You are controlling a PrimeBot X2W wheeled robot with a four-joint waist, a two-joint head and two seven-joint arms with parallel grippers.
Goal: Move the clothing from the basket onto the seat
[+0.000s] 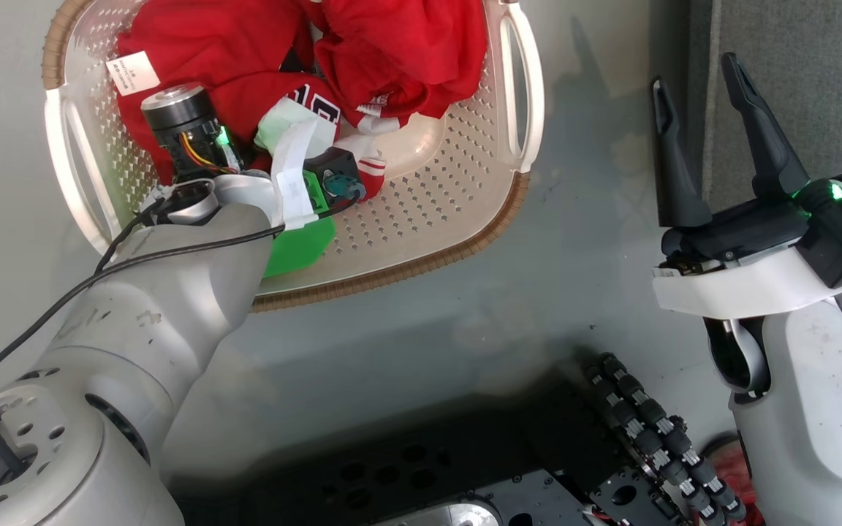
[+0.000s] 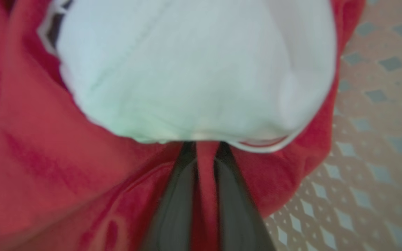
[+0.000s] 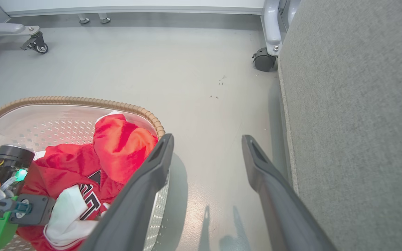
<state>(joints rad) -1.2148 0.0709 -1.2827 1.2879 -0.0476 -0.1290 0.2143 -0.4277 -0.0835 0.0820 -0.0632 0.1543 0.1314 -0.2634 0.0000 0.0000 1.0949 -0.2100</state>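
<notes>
The cream-white basket (image 1: 421,212) with a brown rim lies on the grey floor at the upper left of the head view. Red clothing (image 1: 392,51) with white trim is piled inside it. My left arm reaches down into the basket. In the left wrist view my left gripper (image 2: 206,153) is shut on a fold of the red clothing (image 2: 65,164), with a white patch (image 2: 194,69) bulging just beyond the fingertips. My right gripper (image 1: 699,106) hangs open above the floor, right of the basket, beside the edge of the grey seat (image 3: 358,104).
A castor wheel (image 3: 263,61) and a pale metal frame leg stand by the seat's far corner. Another wheeled frame (image 3: 33,43) sits at the far left. My dark base with a cable chain (image 1: 655,431) lies below in the head view.
</notes>
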